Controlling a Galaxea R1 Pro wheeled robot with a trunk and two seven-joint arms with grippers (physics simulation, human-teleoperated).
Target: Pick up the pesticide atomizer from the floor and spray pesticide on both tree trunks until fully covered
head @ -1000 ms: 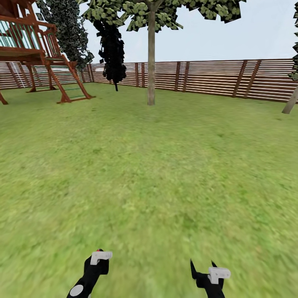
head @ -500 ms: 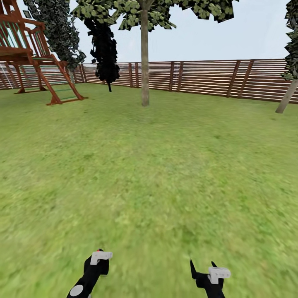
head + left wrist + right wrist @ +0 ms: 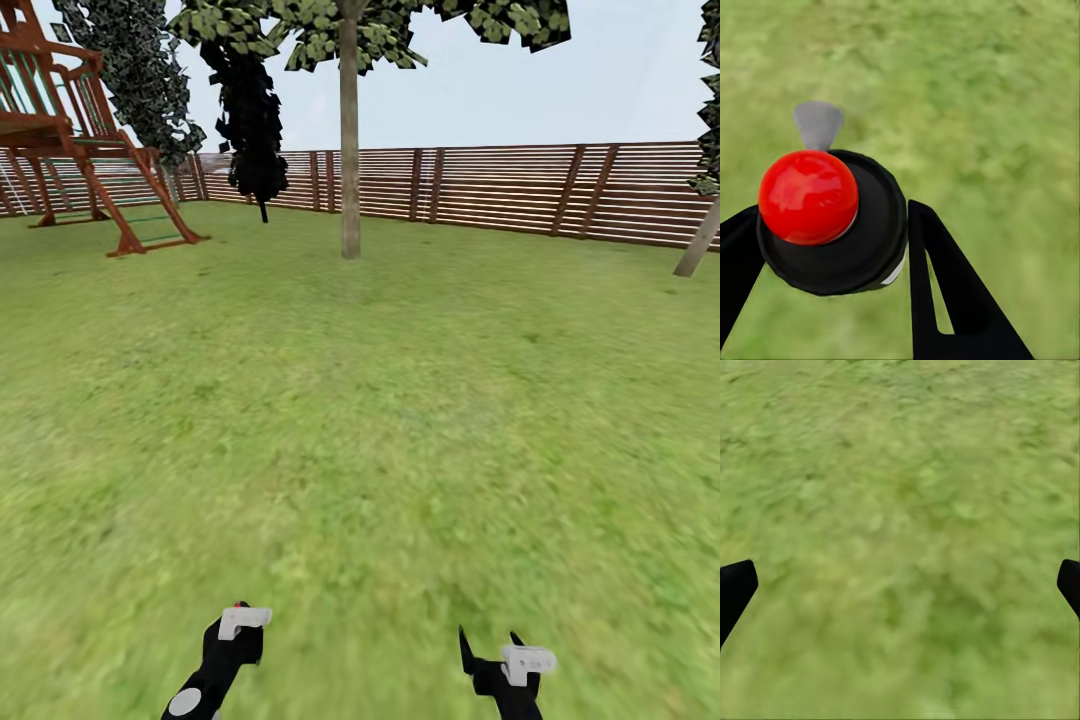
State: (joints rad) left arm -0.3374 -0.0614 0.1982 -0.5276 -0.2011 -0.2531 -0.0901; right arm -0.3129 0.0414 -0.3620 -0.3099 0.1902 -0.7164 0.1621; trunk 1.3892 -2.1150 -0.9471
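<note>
The pesticide atomizer (image 3: 870, 240), a black cylinder with a red ball top and a grey nozzle, sits between the black fingers of my left gripper (image 3: 238, 628), which is shut on it. Its red top (image 3: 238, 605) peeks out above that gripper in the head view. My right gripper (image 3: 490, 652) hangs open over bare grass, its fingertips (image 3: 735, 589) far apart. One tree trunk (image 3: 349, 150), pale and straight, stands ahead near the fence. A second pale trunk (image 3: 700, 240) leans in at the right edge. Both are far from my grippers.
A brown slat fence (image 3: 500, 190) closes the back of the lawn. A red wooden play frame with a ladder (image 3: 90, 150) stands at the back left. An all-black thin tree (image 3: 255, 120) is beside it. Open grass (image 3: 380, 420) lies between me and the trunks.
The whole view has shifted left and slightly down, so the camera has turned. Both grippers keep their pose, the left still shut on the atomizer.
</note>
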